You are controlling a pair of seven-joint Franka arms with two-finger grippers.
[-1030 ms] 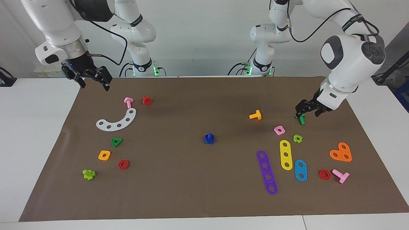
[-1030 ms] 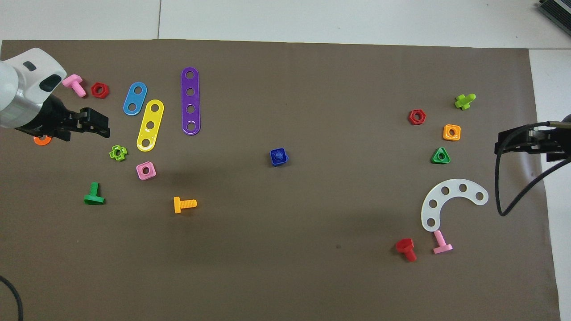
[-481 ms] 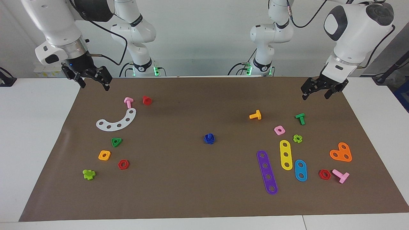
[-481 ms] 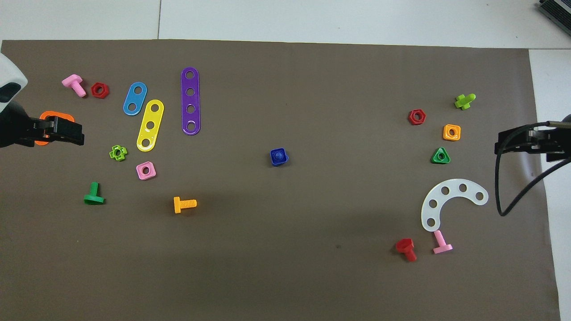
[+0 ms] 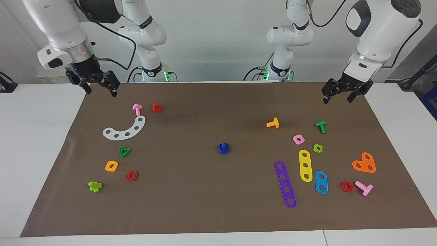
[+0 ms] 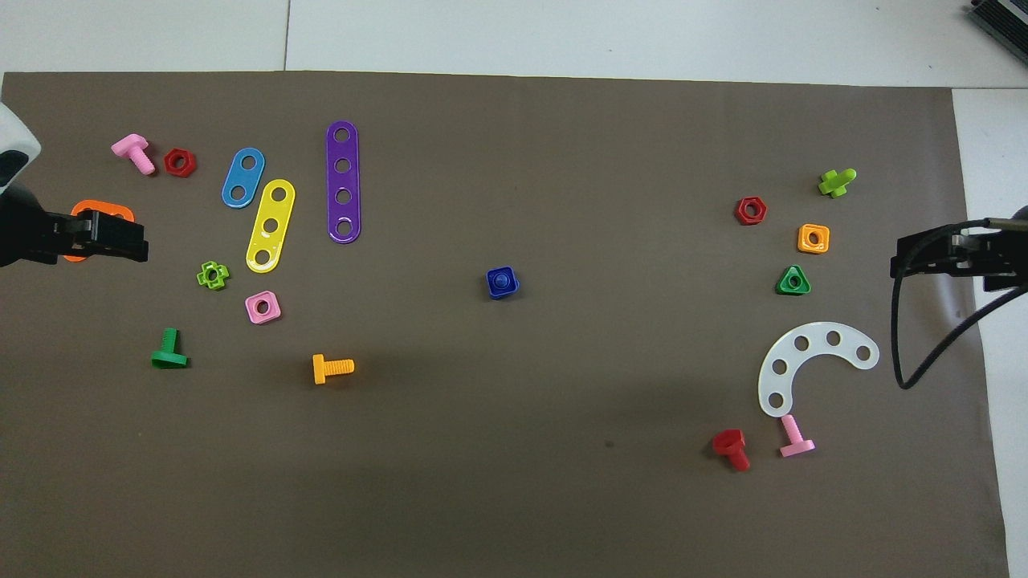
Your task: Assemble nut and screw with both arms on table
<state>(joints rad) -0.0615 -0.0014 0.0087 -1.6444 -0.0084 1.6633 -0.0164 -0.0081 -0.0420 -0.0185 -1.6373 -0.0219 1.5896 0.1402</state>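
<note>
The dark-blue nut (image 5: 224, 150) (image 6: 492, 290) lies in the middle of the brown mat on the table (image 5: 205, 205), with the dark-blue screw (image 5: 223, 146) (image 6: 503, 280) seated in its hole, and no gripper touches the pair. My left gripper (image 5: 337, 99) (image 6: 138, 242) hangs open and empty over the mat, at the left arm's end, above an orange heart plate (image 6: 103, 212). The right gripper (image 5: 101, 93) (image 6: 898, 258) waits open and empty in the air over the mat's side at the right arm's end.
Toward the left arm's end lie a green bolt (image 5: 321, 126), an orange bolt (image 5: 273, 123), a pink nut (image 5: 298, 139) and several coloured strips. Toward the right arm's end lie a white curved plate (image 5: 124, 130), a pink bolt (image 5: 137, 109), a red bolt (image 5: 156, 107) and several nuts.
My left gripper has risen higher above the mat and drawn back toward the robots, empty. The right arm and the blue nut and screw have not moved.
</note>
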